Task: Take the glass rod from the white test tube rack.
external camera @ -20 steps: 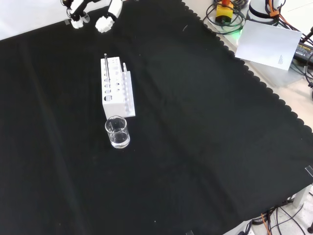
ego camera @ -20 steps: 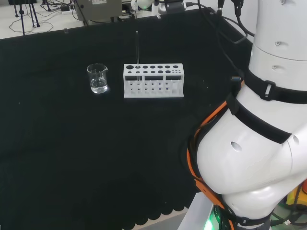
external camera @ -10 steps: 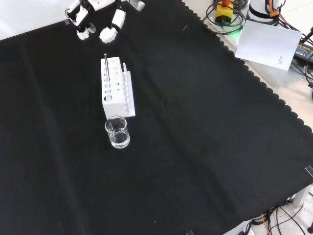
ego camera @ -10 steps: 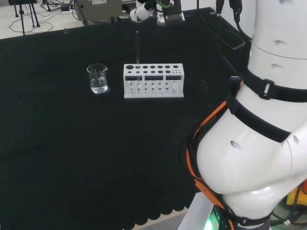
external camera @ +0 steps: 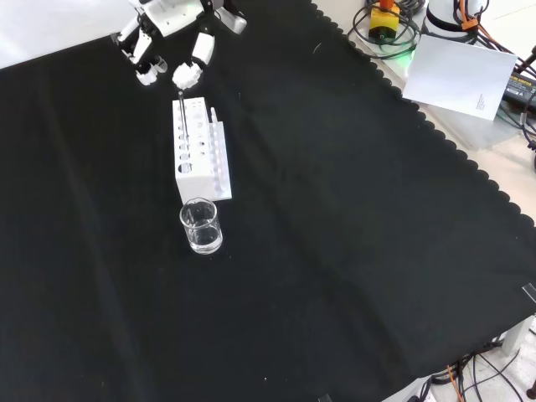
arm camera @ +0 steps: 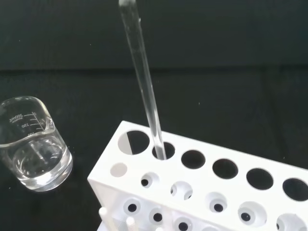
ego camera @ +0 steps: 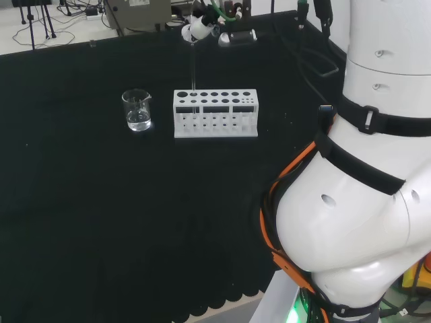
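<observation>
**Rod upright in the rack, hand poised over its tip**

Head view: the rod (ego camera: 193, 74) stands upright in the white rack (ego camera: 215, 114), in a hole of the back row near the rack's left end. The rack sits on the black cloth (ego camera: 101, 202), and a beaker (ego camera: 137, 110) with some clear liquid stands just left of it, apart from it. The hand (ego camera: 202, 23) is above and behind the rack, at the rod's top end; its fingers are spread, holding nothing. Whether a fingertip touches the rod cannot be told. The arm's white links (ego camera: 357, 202) rise at the right.

Front view: the rack (external camera: 199, 151) lies lengthwise, running away from the camera, with the beaker (external camera: 201, 225) just in front of its near end. The rod (external camera: 181, 113) rises from a hole near the rack's near end. The hand (external camera: 167, 42) comes in from the top, its fingers parted, with one fingertip to either side of the rod's top.

Wrist view: the rod (arm camera: 142, 77) leans through the second hole of the rack (arm camera: 202, 187), the holes beside it empty. The beaker (arm camera: 33, 144) stands near the rack's end, liquid in its bottom.
</observation>
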You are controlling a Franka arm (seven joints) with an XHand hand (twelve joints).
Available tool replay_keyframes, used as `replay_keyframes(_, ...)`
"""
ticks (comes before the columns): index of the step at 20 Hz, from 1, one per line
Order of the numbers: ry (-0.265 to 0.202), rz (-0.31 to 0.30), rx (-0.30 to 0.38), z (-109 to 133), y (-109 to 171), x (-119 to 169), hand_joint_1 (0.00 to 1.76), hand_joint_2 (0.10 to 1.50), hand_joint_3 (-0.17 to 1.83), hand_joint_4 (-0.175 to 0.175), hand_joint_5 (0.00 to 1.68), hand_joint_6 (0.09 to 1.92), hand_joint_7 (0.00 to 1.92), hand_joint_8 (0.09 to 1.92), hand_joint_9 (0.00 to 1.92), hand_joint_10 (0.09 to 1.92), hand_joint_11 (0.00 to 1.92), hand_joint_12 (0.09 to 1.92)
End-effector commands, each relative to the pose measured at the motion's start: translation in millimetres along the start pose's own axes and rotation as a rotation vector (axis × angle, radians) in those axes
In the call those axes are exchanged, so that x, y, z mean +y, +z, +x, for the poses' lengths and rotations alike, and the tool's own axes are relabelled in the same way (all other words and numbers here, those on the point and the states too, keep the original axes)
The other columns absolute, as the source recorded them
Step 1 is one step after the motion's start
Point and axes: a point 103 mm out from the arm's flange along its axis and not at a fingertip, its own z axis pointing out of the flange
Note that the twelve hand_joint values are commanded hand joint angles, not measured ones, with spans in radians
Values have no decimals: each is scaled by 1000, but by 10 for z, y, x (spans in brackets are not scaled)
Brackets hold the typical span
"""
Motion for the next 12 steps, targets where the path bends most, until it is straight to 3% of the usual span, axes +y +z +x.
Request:
replay_keyframes(1, 21, 34, -18, 59, 86, -12, 693, 911, 525, -175, 520, 1015, 975, 942, 1106, 916, 247, 1429)
replay_keyframes(10, 38, 104, -37, 169, 235, 36, 738, 883, 542, -175, 552, 1005, 1028, 922, 1164, 893, 206, 1441)
replay_keyframes(12, 10, 102, -46, 190, 262, 39, 739, 879, 550, -175, 556, 1001, 1035, 917, 1180, 885, 199, 1444)
